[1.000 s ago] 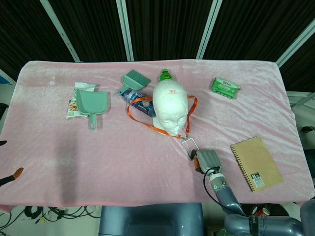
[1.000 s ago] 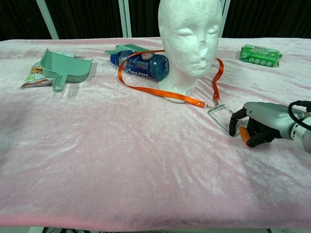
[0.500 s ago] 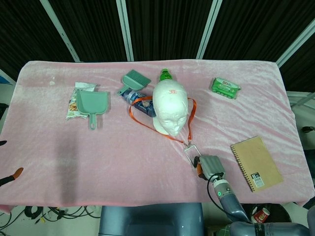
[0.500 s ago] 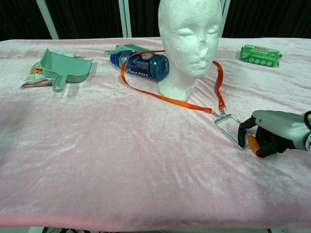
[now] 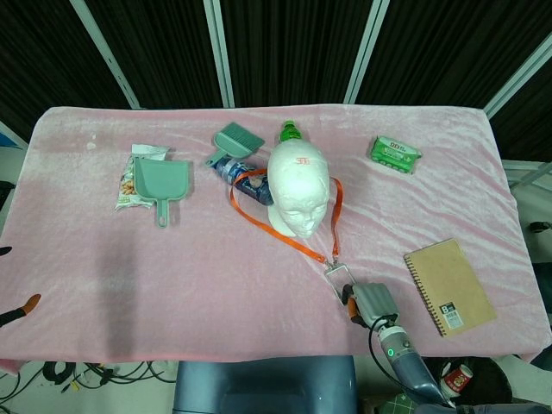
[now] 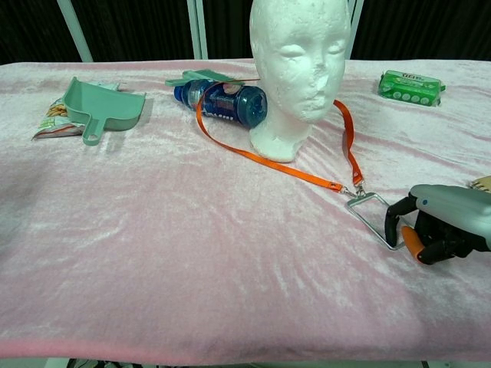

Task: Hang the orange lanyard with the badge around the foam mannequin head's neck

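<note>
The white foam mannequin head [image 5: 297, 188] [image 6: 299, 69] stands upright mid-table. The orange lanyard [image 5: 285, 235] [image 6: 291, 169] runs behind it, over the bottle, and both strands come forward on either side to a metal clip. The clear badge holder [image 5: 338, 278] [image 6: 372, 218] lies on the cloth in front right of the head. My right hand [image 5: 371, 302] [image 6: 441, 224] pinches the holder's near corner, close to the table's front edge. Of my left hand [image 5: 19, 309] only dark, orange-tipped fingertips show, spread apart past the left front corner, holding nothing.
A blue bottle [image 6: 226, 102] lies just left of the head, under the strap. A green brush [image 5: 235, 141], green dustpan [image 5: 162, 183] and snack bag [image 5: 128, 185] are at the left. A green packet [image 5: 396, 153] lies back right, a brown notebook [image 5: 448, 286] front right.
My right hand has drawn back toward the front edge and right, dragging the badge holder along. The lanyard has been pulled straighter and tighter against the head.
</note>
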Robot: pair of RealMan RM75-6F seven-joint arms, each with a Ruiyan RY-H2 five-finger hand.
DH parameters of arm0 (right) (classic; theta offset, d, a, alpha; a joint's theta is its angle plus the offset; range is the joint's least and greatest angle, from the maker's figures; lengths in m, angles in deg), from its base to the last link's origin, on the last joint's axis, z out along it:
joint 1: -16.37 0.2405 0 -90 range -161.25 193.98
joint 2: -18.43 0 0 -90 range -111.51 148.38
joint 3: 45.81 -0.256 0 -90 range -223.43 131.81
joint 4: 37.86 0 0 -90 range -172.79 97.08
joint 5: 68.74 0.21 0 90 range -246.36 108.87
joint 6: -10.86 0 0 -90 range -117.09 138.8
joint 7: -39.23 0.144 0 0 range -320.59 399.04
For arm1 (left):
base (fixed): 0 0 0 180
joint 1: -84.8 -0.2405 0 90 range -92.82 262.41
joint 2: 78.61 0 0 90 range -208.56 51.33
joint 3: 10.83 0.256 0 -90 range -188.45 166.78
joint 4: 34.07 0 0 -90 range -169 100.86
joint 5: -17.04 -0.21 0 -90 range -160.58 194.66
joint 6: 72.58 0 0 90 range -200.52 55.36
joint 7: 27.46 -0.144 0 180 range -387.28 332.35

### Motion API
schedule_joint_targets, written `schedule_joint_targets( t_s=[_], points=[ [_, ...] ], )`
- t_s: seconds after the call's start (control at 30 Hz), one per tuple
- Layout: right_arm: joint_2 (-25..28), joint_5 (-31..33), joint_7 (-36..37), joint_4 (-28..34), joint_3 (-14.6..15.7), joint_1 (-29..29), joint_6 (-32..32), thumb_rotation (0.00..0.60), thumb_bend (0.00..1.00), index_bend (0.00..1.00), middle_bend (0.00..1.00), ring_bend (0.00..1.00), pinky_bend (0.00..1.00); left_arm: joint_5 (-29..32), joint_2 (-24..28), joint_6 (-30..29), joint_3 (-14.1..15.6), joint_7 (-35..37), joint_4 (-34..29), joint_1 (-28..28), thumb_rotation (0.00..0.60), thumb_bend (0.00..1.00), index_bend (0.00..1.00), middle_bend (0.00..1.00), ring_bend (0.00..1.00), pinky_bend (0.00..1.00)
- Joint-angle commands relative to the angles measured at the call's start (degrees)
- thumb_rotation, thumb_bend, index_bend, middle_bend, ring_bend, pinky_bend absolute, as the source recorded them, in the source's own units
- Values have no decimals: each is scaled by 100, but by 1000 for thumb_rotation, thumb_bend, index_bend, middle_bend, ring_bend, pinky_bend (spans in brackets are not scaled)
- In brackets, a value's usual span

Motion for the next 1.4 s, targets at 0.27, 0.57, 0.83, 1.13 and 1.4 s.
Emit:
schedule_joint_targets(
  t_s=[0.27,0.57,0.83,1.13,1.4],
  points=[
    [97,-86,180,24,-183,20,153,600,308,181,957,954,903,-6,-8,-22,-5,-21,-3,-8,600,91,231,129,0,9],
    [793,26,756,230,-616,-18,264,600,299,131,769,829,803,-24,17,5,9,8,-5,-9,600,91,231,128,0,7],
    [2119,-481,881,990,-151,-746,-507,600,299,130,255,387,402,-91,94,25,62,-14,-31,-22,600,91,231,124,0,2],
    [2203,-3317,2254,-313,724,-2260,-2343,600,217,130,102,231,230,-241,334,282,361,-112,-263,-57,600,91,231,116,0,0],
    [1901,-4197,2260,-1266,732,-2697,-3030,600,194,129,90,208,206,-373,411,383,545,-206,-424,-85,600,91,230,114,0,0]
  ],
)
